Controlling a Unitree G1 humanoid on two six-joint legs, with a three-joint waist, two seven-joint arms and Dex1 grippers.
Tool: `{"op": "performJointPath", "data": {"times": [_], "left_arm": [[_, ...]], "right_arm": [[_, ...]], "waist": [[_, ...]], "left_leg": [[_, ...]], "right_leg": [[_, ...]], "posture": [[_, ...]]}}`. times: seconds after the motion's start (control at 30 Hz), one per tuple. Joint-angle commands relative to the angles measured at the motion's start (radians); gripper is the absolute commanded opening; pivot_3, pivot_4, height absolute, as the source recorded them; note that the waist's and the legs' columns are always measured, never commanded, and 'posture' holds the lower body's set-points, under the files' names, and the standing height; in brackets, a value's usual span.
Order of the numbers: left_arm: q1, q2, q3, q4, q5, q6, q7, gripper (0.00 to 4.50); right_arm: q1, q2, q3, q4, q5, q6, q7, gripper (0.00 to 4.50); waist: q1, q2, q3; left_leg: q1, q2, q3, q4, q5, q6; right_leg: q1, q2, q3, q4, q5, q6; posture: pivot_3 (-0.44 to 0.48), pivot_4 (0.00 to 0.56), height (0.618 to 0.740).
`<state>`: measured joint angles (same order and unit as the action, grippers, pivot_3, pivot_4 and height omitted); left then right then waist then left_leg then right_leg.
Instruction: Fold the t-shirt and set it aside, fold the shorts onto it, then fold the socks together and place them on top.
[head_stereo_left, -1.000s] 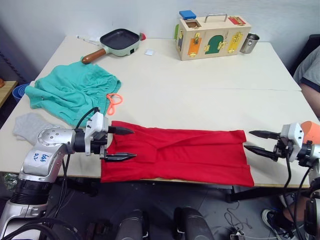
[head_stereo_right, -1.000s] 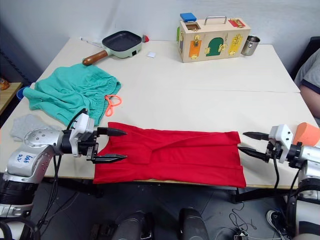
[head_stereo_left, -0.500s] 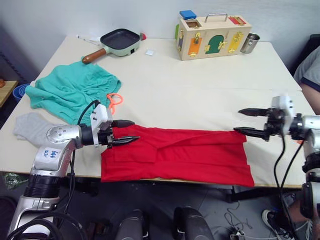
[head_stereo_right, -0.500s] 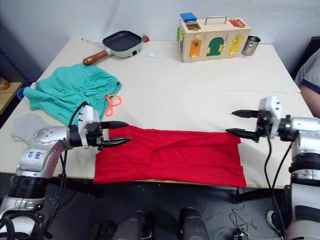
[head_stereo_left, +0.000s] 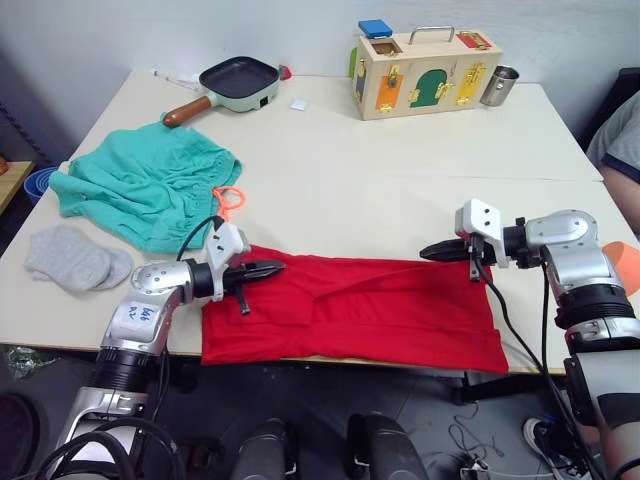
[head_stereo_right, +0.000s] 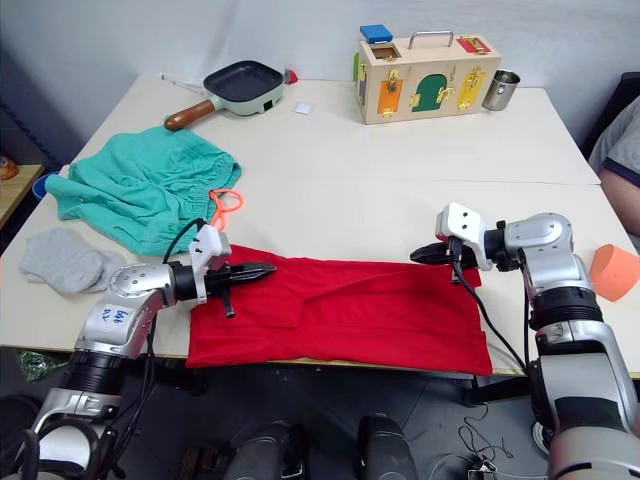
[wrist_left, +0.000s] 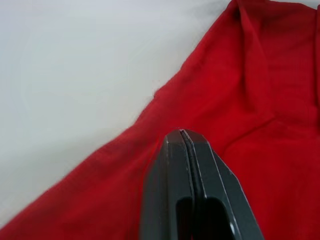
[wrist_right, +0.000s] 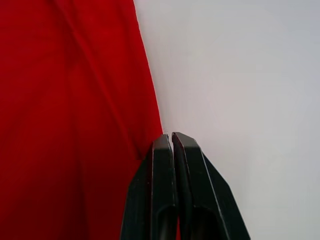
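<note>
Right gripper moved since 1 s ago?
Yes. The right gripper went from beyond the bright red fabric t-shirt's right end to its far edge, leftward and closer to the wooden latch box.

frying pan (head_stereo_left: 238, 80) — table's (head_stereo_left: 400, 170) far left | wooden latch box (head_stereo_left: 425, 72) — metal cup (head_stereo_left: 498, 86) beside

Both arms are stretched low, pointing in toward each other. The left gripper (head_stereo_left: 272, 268) sits around 8 o'clock, aimed toward 3, fingers (wrist_left: 186, 145) pressed flat together. The right gripper (head_stereo_left: 432, 251) sits at about 4 o'clock, aimed toward 9, fingers (wrist_right: 170, 145) pinched together too.
</note>
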<state>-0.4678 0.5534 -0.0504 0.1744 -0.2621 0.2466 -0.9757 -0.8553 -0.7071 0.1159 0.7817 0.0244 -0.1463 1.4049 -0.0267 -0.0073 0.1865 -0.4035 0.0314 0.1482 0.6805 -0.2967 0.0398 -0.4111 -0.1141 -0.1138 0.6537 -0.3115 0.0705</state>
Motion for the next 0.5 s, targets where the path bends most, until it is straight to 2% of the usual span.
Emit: {"op": "performJointPath", "data": {"times": [0.03,0.3,0.5], "left_arm": [[-0.012,-0.006,-0.009,-0.003,0.013,-0.024,-0.004,0.00],[-0.027,-0.030,0.004,0.018,0.034,-0.043,0.043,0.00],[-0.036,-0.037,-0.003,0.036,0.045,-0.018,0.067,0.00]], "right_arm": [[-0.026,0.008,0.017,-0.014,-0.028,0.007,-0.036,0.02],[-0.014,-0.008,0.055,0.006,-0.060,0.023,0.003,0.02],[0.030,-0.082,0.073,-0.071,-0.051,0.113,0.116,0.02]], "waist": [[-0.001,0.000,0.000],[-0.001,0.000,0.000],[0.003,0.000,0.000]], "left_leg": [[0.000,0.000,0.000,0.000,0.000,0.000],[0.000,0.000,0.000,0.000,0.000,0.000],[0.000,0.000,0.000,0.000,0.000,0.000]], "right_leg": [[0.000,0.000,0.000,0.000,0.000,0.000],[0.000,0.000,0.000,0.000,0.000,0.000],[0.000,0.000,0.000,0.000,0.000,0.000]], "posture": [[0.000,0.150,0.740],[0.000,0.150,0.740],[0.000,0.150,0.740]]}}
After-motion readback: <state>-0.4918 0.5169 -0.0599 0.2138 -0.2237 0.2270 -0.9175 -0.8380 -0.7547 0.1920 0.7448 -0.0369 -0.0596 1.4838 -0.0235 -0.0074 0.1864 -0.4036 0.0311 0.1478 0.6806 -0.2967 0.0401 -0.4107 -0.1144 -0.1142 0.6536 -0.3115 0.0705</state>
